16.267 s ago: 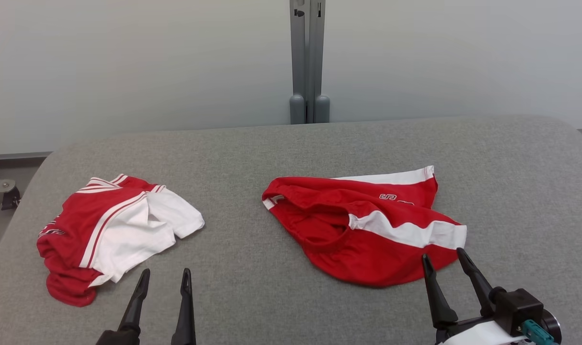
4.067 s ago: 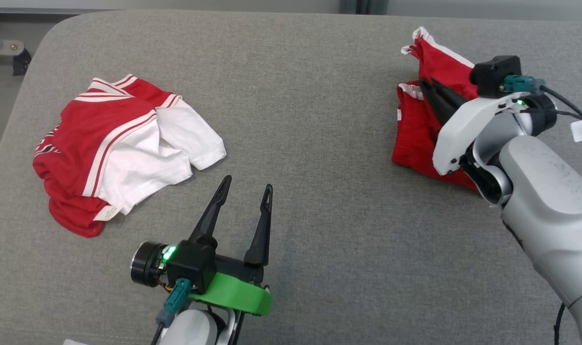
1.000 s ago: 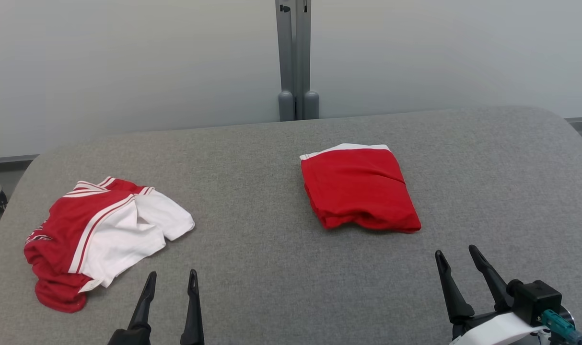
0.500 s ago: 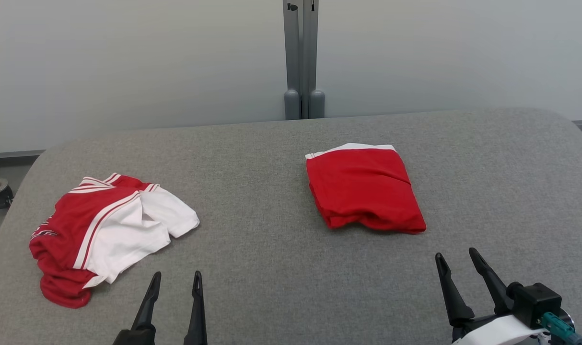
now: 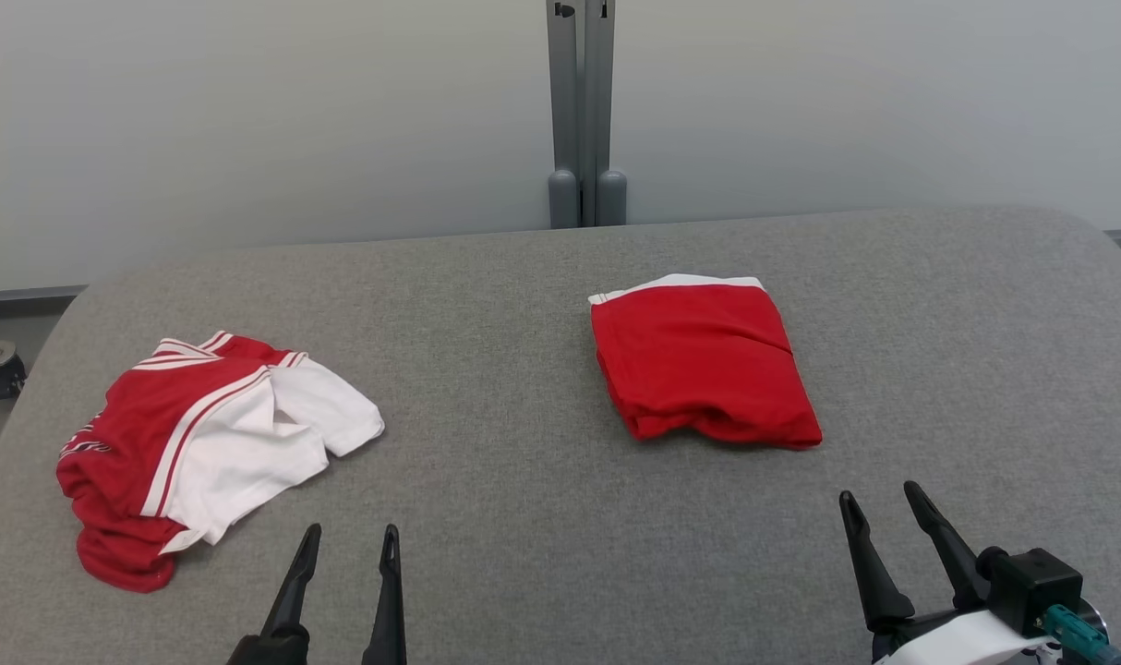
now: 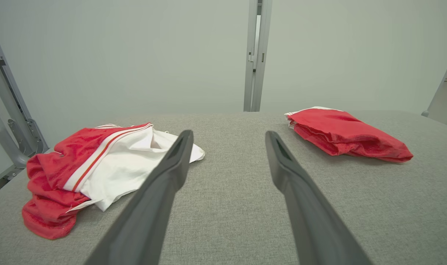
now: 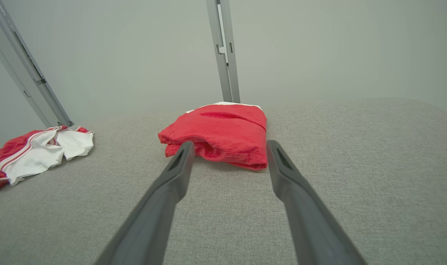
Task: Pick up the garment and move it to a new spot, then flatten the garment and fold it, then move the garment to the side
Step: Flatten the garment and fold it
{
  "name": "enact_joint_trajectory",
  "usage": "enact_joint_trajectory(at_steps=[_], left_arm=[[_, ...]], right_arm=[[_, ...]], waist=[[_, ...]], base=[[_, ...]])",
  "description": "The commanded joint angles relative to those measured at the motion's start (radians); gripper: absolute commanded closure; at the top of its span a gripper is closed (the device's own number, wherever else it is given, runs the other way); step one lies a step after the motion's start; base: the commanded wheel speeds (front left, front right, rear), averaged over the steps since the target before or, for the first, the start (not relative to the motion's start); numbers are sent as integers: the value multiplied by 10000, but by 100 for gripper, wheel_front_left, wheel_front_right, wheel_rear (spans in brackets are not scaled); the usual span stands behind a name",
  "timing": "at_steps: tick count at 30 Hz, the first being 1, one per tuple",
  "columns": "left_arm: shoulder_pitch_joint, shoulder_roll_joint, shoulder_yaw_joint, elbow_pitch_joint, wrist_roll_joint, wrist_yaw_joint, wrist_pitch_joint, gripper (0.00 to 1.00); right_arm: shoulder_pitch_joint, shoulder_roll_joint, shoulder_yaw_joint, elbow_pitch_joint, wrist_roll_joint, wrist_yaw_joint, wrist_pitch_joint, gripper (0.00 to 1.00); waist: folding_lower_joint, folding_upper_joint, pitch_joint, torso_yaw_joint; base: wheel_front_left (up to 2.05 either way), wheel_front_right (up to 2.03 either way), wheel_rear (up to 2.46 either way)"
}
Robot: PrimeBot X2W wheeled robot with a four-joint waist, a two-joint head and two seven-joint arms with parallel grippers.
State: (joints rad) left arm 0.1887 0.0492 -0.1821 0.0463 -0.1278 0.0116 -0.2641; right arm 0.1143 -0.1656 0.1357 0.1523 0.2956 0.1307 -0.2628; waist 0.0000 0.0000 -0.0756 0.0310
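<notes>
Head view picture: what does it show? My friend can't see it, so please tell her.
A neatly folded red garment lies on a grey padded table, a little right of the middle. A crumpled red and white garment lies at the left. The left gripper and right gripper are open near the bottom edge, holding nothing.

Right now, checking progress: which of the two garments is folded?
The plain red garment on the right, ahead of the right gripper: a neat rectangle with a white edge at its far side. The red-and-white garment on the left lies crumpled.
</notes>
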Motion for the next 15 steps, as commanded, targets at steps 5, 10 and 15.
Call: enact_joint_trajectory(at_steps=[5,10,15], left_arm=[[83,24,21,-15,54,-47,-3,0],[77,24,5,-28,48,-37,-3,0],[53,24,4,-44,79,-47,-3,0]], right_arm=[[85,34,-50,-72,-34,0,-28,0],[85,51,-66,-86,-65,0,-28,0],[81,61,-85,-97,-79,0,-28,0]], waist=[[0,0,40,-15],[0,0,104,-35],[0,0,217,-45]], base=[[0,0,0],[0,0,0],[0,0,0]])
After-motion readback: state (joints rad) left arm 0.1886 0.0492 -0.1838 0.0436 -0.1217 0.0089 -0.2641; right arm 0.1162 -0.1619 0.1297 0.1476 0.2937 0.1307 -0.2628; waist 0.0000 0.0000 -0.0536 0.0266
